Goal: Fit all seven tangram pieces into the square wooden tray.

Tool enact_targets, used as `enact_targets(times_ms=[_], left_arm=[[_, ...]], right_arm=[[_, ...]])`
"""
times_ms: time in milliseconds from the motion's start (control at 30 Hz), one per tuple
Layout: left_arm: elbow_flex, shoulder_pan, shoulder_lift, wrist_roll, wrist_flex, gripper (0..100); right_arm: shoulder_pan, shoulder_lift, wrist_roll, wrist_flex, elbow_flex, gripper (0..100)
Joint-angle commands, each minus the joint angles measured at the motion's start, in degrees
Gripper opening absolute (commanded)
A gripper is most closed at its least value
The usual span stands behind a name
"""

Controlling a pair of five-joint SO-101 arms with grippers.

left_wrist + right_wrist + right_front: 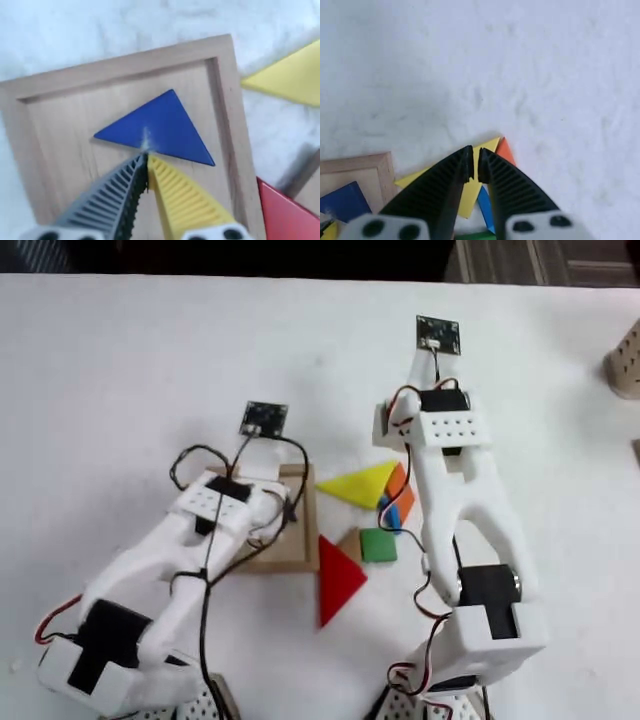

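The square wooden tray holds a blue triangle lying flat. My left gripper is shut, its tips resting at the triangle's near edge. In the high view the left arm covers most of the tray. My right gripper is shut with nothing in it, just above the yellow triangle. Beside the yellow triangle lie an orange piece and a small blue piece. Right of the tray lie the yellow triangle, a green square and a red triangle.
The right arm stands over the orange piece. A tan piece sits between the tray and the green square. A wooden object is at the table's far right edge. White table lies open at the back and left.
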Motion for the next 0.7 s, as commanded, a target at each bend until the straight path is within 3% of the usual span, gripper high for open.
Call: enact_targets(times_ms=[0, 200, 667], left_arm=[[-1.14, -0.66, -0.66, -0.62, -0.7, 2], [-1.67, -0.48, 1.8, -0.26, -2.29, 3], [-19.6, -0.4, 16.22, -0.09, 3.43, 2]], right_arm=[[-0.04, -1.45, 0.7, -0.84, -0.26, 2.0], [-0.31, -1.45, 0.7, -0.92, 0.62, 2.0], [3.3, -1.63, 0.7, -0.92, 0.53, 1.9]])
